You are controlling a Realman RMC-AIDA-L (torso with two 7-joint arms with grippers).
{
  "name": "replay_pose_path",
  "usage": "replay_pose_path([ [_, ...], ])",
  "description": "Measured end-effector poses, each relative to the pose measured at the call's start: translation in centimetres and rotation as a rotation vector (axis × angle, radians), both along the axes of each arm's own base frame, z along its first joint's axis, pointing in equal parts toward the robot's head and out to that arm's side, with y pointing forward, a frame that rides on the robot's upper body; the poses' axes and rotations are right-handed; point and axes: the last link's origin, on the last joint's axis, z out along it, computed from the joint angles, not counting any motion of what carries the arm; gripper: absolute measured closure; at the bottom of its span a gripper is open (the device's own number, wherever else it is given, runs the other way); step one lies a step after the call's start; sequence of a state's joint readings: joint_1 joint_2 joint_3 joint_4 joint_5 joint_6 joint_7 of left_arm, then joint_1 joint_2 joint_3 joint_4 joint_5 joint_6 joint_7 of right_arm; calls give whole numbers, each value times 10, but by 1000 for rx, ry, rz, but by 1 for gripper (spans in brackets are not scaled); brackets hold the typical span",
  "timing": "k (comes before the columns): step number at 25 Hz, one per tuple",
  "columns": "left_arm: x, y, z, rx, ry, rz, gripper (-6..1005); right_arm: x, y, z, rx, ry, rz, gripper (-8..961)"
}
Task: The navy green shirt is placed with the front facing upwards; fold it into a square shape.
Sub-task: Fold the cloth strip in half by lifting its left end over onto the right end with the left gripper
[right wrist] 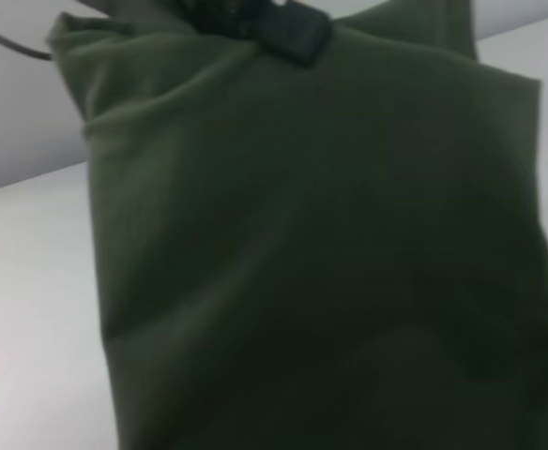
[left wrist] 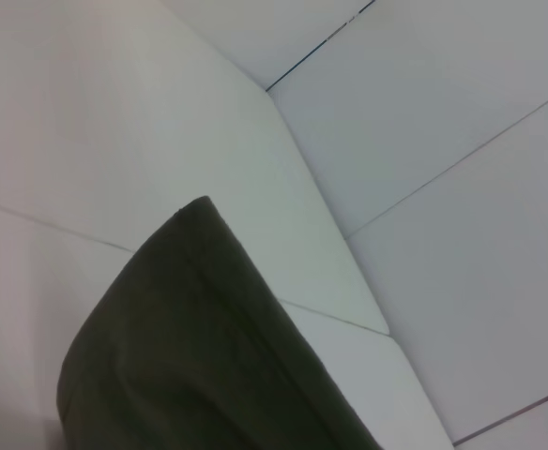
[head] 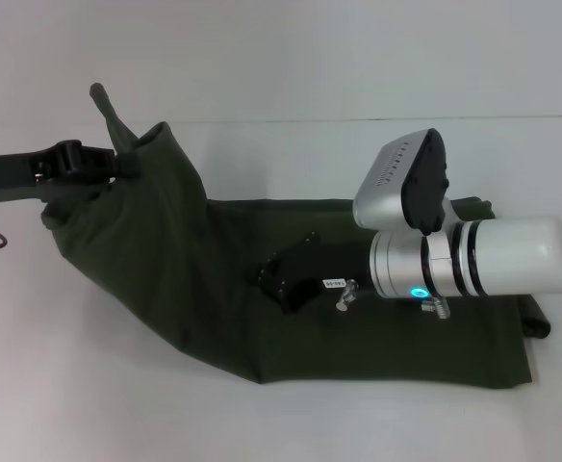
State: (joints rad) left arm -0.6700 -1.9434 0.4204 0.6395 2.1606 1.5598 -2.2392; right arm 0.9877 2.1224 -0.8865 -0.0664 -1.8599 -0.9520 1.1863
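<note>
On the white table [head: 89,404] we count one navy green shirt [head: 358,351] and two grippers. Our left gripper [head: 132,164] is clamped on the shirt's left end, holding that end up off the table. Our right gripper [head: 286,279] rests low against the shirt's middle, right of the raised end; we cannot tell how far its fingers are parted.

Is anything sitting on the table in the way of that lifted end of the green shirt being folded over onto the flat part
Only the right gripper, resting on the flat middle of the navy green shirt. The left gripper holds the raised end up. Nothing else visible lies on the shirt or the table.
</note>
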Motion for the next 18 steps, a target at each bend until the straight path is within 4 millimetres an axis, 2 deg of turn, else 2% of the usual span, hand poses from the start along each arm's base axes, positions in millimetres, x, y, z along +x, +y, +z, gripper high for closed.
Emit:
replay_pose_path([
  [18,18,-3,0,8,-129,-70,945,-16,2,-5,-1,25,36,954],
])
